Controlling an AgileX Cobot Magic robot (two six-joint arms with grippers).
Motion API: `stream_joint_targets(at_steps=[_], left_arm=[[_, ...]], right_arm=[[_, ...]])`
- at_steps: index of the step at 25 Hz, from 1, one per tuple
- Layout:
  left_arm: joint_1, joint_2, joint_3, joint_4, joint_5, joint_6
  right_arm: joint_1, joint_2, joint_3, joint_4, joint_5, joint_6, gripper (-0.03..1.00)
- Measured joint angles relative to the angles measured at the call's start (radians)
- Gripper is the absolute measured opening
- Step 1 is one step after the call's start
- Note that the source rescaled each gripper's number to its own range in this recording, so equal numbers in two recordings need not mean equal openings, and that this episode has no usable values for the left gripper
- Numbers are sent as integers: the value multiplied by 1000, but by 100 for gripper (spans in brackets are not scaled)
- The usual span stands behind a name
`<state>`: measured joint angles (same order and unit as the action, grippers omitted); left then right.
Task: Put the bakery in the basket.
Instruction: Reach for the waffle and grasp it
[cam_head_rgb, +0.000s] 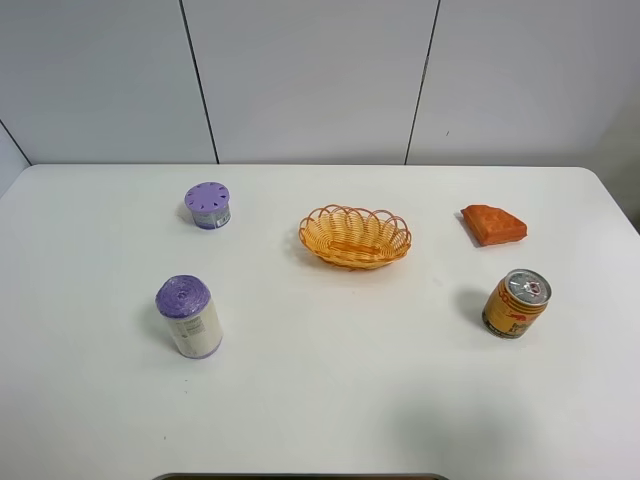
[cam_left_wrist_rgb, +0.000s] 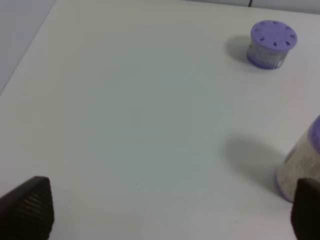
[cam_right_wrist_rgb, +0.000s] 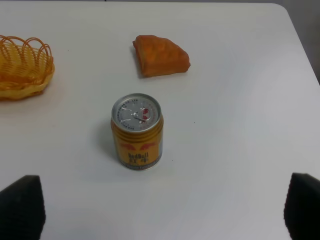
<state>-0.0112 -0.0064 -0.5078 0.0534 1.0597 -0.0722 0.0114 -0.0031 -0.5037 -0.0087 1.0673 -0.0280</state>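
The bakery (cam_head_rgb: 493, 224) is a flat orange-brown wedge lying on the white table at the right; it also shows in the right wrist view (cam_right_wrist_rgb: 161, 55). The basket (cam_head_rgb: 355, 237), oval woven orange-yellow and empty, sits at the table's middle; its edge shows in the right wrist view (cam_right_wrist_rgb: 22, 69). Neither gripper appears in the exterior high view. My right gripper (cam_right_wrist_rgb: 165, 210) is open, its dark fingertips (cam_right_wrist_rgb: 21, 206) wide apart, well short of the bakery. My left gripper (cam_left_wrist_rgb: 165, 210) is open and empty over bare table.
A gold-orange drink can (cam_head_rgb: 516, 303) stands upright in front of the bakery, also in the right wrist view (cam_right_wrist_rgb: 137, 131). A short purple-lidded jar (cam_head_rgb: 207, 205) and a taller purple-capped white canister (cam_head_rgb: 188, 316) stand at the left, both in the left wrist view (cam_left_wrist_rgb: 271, 43) (cam_left_wrist_rgb: 302, 165).
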Motion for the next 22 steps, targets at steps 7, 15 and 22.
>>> stream_joint_targets(at_steps=[7, 15, 22], left_arm=[[0, 0, 0, 0, 0, 0], [0, 0, 0, 0, 0, 0], [0, 0, 0, 0, 0, 0]], right_arm=[[0, 0, 0, 0, 0, 0, 85], [0, 0, 0, 0, 0, 5, 85], [0, 0, 0, 0, 0, 7, 85]])
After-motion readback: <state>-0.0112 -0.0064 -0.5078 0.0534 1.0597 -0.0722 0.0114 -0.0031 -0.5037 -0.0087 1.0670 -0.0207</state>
